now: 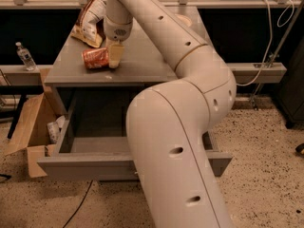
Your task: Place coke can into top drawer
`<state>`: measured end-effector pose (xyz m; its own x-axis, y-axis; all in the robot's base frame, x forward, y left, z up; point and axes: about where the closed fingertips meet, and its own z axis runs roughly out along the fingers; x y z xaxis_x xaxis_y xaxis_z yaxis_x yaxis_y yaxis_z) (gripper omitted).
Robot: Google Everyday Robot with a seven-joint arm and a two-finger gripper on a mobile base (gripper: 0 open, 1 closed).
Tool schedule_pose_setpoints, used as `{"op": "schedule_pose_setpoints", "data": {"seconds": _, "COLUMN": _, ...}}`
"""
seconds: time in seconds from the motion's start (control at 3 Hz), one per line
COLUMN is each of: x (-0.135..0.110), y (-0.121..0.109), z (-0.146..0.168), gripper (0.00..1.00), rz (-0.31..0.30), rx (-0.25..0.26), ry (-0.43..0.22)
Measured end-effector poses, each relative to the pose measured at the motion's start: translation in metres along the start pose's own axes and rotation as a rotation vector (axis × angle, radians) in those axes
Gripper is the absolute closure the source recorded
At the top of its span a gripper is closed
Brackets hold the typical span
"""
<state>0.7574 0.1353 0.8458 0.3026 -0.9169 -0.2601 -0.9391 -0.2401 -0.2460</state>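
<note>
The coke can (pixel 96 59) lies on its side on the grey cabinet top (pixel 142 61), red with white markings. My gripper (pixel 115 56) hangs from the big white arm and sits right against the can's right end, low over the cabinet top. The top drawer (pixel 85 167) is pulled open below the top. The part of its grey inside (pixel 92 127) that shows holds nothing. My arm hides the drawer's right half and its knob.
A brown-and-white chip bag (pixel 90 18) lies at the back left of the cabinet top, just behind the can. An open cardboard box (pixel 28 127) stands on the floor left of the drawer. A water bottle (pixel 23 56) stands on the left ledge.
</note>
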Motion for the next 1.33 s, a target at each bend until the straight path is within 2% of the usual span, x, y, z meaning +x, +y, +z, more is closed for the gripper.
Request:
{"op": "schedule_pose_setpoints", "data": {"seconds": 0.33, "x": -0.003, "y": 0.001, "z": 0.002, "gripper": 0.81, "rz": 0.006, "rx": -0.007, "ry": -0.021}}
{"op": "schedule_pose_setpoints", "data": {"seconds": 0.67, "x": 0.002, "y": 0.01, "z": -0.015, "gripper": 1.0, "rz": 0.031, "rx": 0.011, "ry": -0.081}}
{"op": "schedule_pose_setpoints", "data": {"seconds": 1.0, "x": 0.017, "y": 0.032, "z": -0.037, "gripper": 1.0, "rz": 0.079, "rx": 0.033, "ry": -0.123}}
{"op": "schedule_pose_setpoints", "data": {"seconds": 1.33, "x": 0.035, "y": 0.075, "z": -0.033, "gripper": 1.0, "rz": 0.128, "rx": 0.017, "ry": -0.15}}
